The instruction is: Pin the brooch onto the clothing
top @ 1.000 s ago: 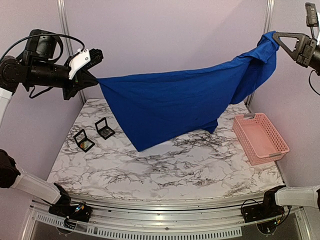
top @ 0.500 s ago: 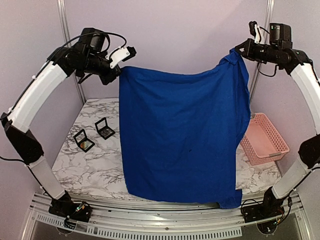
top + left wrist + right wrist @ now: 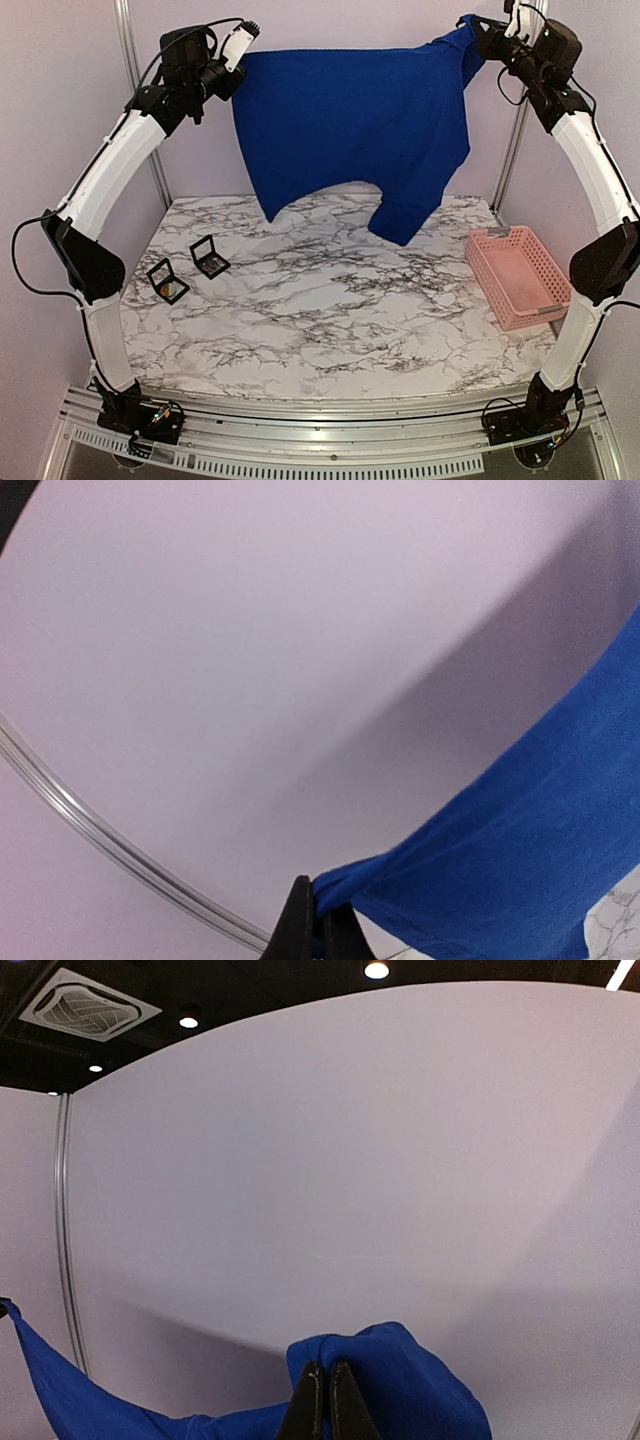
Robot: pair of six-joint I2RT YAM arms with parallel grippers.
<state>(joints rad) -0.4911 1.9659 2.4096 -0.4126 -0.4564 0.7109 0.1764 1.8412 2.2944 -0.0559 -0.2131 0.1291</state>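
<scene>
So both arms are stretched way up at the back, holding the blue shirt (image 3: 350,120) spread out between them like washing on a line. The left claw (image 3: 236,62) is pinched tight on one top corner, and its wrist view shows the fabric bunched right in the closed tips (image 3: 318,932). The right claw (image 3: 478,38) is clamped on the other corner the same way (image 3: 327,1392). The shirt hangs over the far end of the marble table (image 3: 330,330) and looks clear of the top. Only plain blue faces the overhead camera, no print showing. As for the brooch, I honestly can't pick it out. There are two little open black boxes (image 3: 188,268) on the left side of the table with something glinting inside, so my guess is it's sitting in one of those. A pink basket (image 3: 548,290) sits off to the right. Progress-wise I'd call this early: the shirt is picked up, but it isn't laid out flat, nobody has the brooch, and the pinning hasn't started.
</scene>
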